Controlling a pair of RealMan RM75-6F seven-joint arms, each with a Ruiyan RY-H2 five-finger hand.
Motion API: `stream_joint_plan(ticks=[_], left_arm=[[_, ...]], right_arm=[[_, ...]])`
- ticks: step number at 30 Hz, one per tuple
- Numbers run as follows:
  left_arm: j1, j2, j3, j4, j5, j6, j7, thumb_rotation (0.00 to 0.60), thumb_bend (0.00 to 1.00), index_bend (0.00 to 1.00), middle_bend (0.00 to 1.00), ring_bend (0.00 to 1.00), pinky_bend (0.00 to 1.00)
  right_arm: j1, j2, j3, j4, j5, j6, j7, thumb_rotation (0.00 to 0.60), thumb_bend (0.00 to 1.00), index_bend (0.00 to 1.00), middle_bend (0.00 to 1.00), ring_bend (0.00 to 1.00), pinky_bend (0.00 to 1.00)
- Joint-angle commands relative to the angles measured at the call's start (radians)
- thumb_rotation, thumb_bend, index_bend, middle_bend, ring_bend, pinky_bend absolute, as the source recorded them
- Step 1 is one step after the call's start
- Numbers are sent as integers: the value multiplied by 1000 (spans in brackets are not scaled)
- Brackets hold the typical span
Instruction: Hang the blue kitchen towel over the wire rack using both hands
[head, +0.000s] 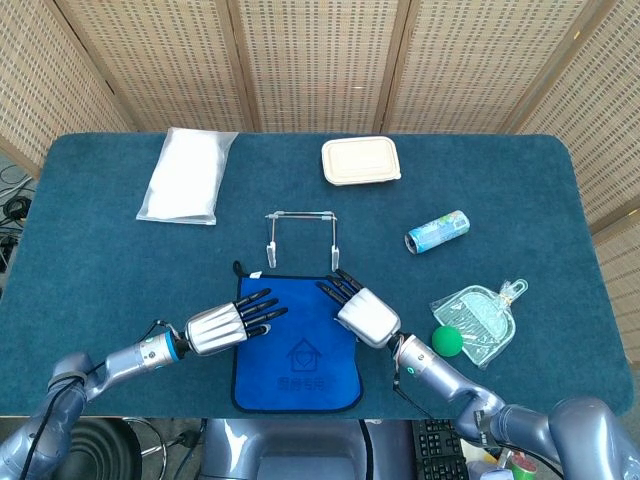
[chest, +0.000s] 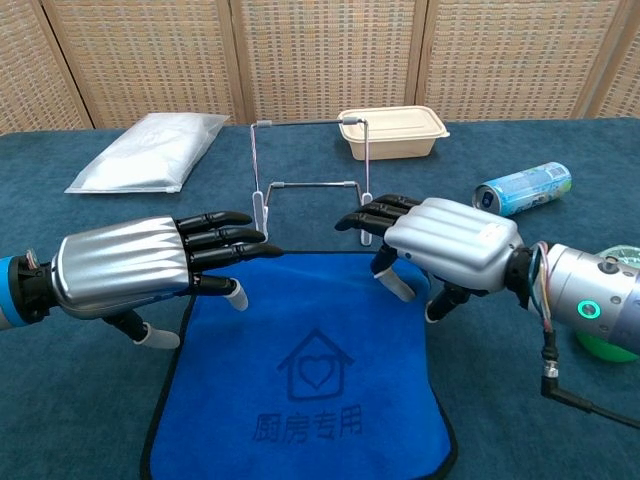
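On the bench (head: 90, 220), just before the wire rack (head: 300, 232), the blue kitchen towel (head: 296, 345) lies flat, black-edged, house logo up; left robot hand (head: 222, 325) hovers spread, empty, over its upper left corner, and right robot hand holds its edge at the upper right corner.

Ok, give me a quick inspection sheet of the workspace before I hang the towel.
Surface: table with dark teal cloth.
Job's things: blue towel flat at the near edge; wire rack upright just behind it, bare.
Clutter: white bag, lidded box, can on its side, green ball, clear dustpan.
Hands: left hand and right hand over the towel's far corners, left fingers extended, holding nothing, right holding the towel's edge.
Cables: thin cable along the right wrist.
Surroundings: woven screens behind.
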Motion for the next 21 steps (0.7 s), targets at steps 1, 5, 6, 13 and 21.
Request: stream_joint_plan(ticks=[1, 5, 6, 13, 21], left_arm=[[-2, -3, 8, 9, -5, 1, -7, 600, 10, 344, 0, 0, 0], [-6, -9, 10, 15, -16, 7, -11, 600, 9, 344, 0, 0, 0], [-7, -11, 9, 16, -20, 7, -12, 600, 7, 344, 0, 0, 0], [-13, -40, 13, 31, -40, -17, -33, 600, 0, 333, 0, 0, 0], [-7, -59, 18, 58, -59, -21, -66, 600, 0, 284, 0, 0, 0]], right_arm=[[-1, 1, 0, 0, 2, 0, 2, 600, 403, 723, 87, 0, 0], [0, 1, 0, -1, 1, 1, 5, 600, 402, 723, 87, 0, 0], [0, 1, 0, -1, 1, 1, 5, 600, 401, 723, 88, 0, 0], [-2, 0, -2, -2, 3, 0, 7, 600, 402, 723, 90, 0, 0], [-2, 4, 2, -12, 7, 1, 12, 600, 403, 723, 90, 0, 0]])
